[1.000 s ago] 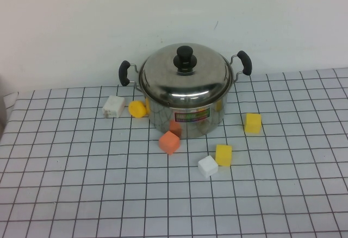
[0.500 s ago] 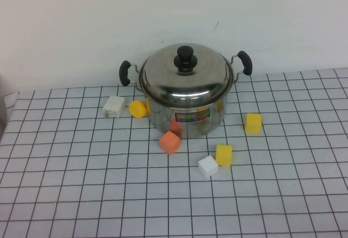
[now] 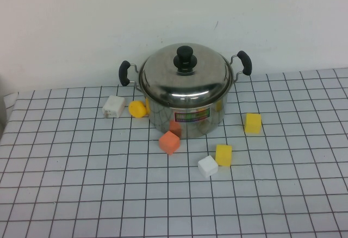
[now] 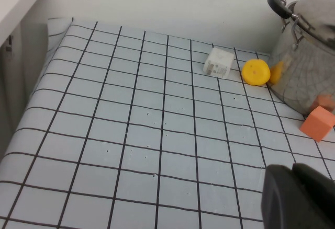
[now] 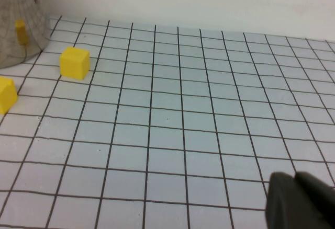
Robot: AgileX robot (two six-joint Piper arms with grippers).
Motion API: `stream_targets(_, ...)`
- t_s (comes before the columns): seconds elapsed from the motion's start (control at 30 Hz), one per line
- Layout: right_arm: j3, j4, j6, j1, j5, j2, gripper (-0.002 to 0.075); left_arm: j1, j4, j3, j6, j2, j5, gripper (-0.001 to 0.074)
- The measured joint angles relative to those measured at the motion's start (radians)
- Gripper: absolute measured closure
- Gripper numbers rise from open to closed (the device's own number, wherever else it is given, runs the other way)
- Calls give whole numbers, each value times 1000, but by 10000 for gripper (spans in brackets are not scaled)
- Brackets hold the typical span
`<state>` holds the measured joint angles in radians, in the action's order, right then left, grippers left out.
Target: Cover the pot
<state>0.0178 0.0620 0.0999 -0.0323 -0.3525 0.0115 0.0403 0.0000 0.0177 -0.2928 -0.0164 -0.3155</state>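
The pot [image 3: 186,116] already carries its lid [image 3: 185,79], a rigid, slick steel dome best gripped by the knob [image 3: 185,58] at centre. Left gripper [image 4: 301,197] and right gripper [image 5: 301,203] sit parked near the 6 o'clock table edge; both are closed and empty.

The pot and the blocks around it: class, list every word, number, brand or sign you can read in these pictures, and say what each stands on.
Label on the wall of the pot: a small colourful strip, print too small and blurred to read.
Lid, blocks, checked table cloth: no writing visible.
Left gripper and right gripper, only dark edges in their wrist views, well above the cloth: no markings visible.
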Motion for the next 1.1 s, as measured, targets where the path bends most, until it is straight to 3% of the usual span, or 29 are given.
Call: stream_targets(1.1, 0, 0, 0, 0, 0, 0, 717, -4, -38, -2, 2, 0, -6, 736)
